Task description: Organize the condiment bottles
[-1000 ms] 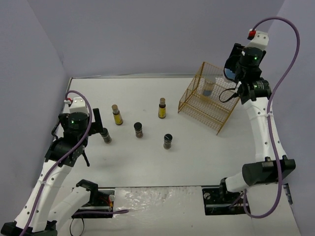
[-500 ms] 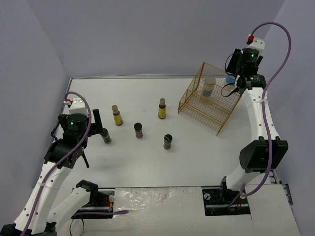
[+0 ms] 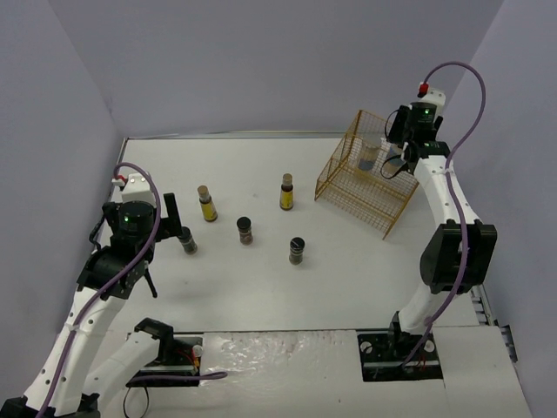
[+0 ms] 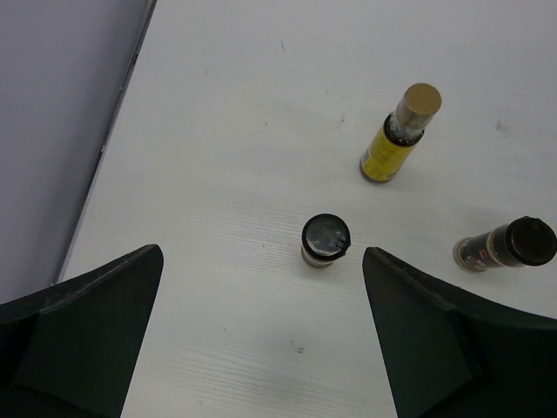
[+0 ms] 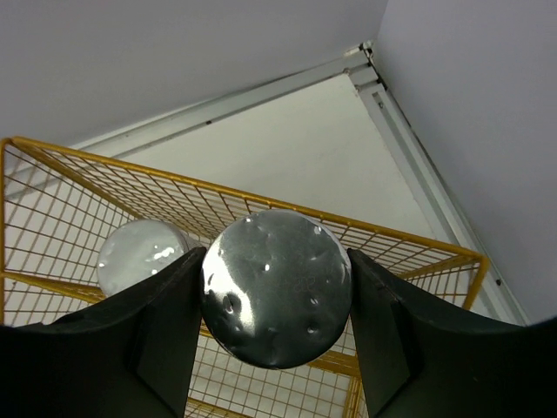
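Note:
My right gripper (image 5: pixel 277 300) is shut on a wide jar with a silver lid (image 5: pixel 277 287) and holds it over the back right of the gold wire rack (image 5: pixel 104 165). A second silver-lidded jar (image 5: pixel 142 257) stands inside the rack, just left of it, and also shows in the top view (image 3: pixel 370 153). My left gripper (image 4: pixel 261 348) is open and empty above a short black-capped jar (image 4: pixel 326 239). Two yellow-labelled brown-capped jars (image 3: pixel 206 203) (image 3: pixel 286 192) and two more dark jars (image 3: pixel 246 230) (image 3: pixel 298 251) stand on the white table.
The rack (image 3: pixel 365 187) sits at the back right, close to the right wall. The left wall runs beside my left arm (image 3: pixel 122 252). In the left wrist view a yellow jar (image 4: pixel 400 135) and a dark jar (image 4: pixel 509 246) stand to the right.
My right arm has come down and slightly left, lowering the held jar towards the rack. The left arm and the table jars have not moved.

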